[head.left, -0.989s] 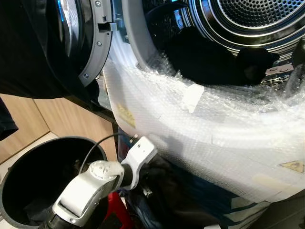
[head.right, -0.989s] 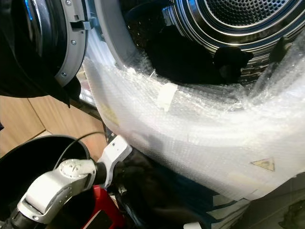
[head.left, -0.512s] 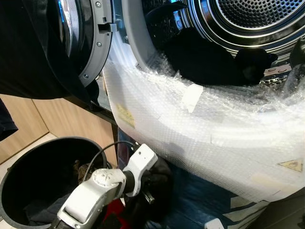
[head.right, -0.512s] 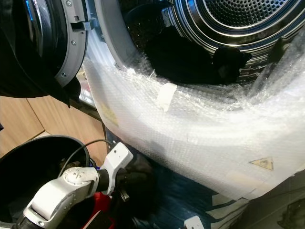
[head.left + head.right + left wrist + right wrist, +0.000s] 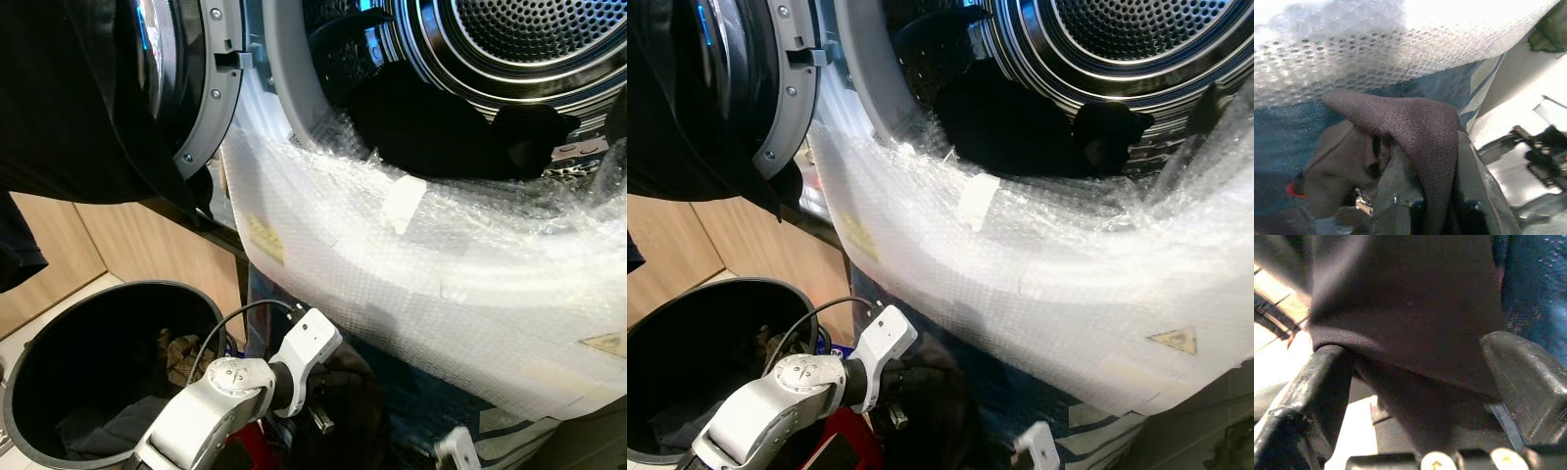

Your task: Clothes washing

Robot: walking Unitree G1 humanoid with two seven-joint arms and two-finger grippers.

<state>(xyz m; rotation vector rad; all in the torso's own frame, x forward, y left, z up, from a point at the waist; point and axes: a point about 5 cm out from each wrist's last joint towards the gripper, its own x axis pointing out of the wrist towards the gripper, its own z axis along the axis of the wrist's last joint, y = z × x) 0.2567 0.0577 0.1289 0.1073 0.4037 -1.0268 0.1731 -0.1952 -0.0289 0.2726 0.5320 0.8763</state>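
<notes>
The left end effector has stayed by the washer front, clenched on the dark garment draped over it.

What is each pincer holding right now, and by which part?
Only the left pincer grips a dark garment, on a folded ridge of it; right pincer is open around an edge draped between its fingers.

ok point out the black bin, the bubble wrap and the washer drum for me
black bin (image 5: 59,318), left eye view, on its rim
bubble wrap (image 5: 411,284), left eye view, on the sheet over the washer front
washer drum (image 5: 529,34), left eye view, on the perforated back wall
</notes>
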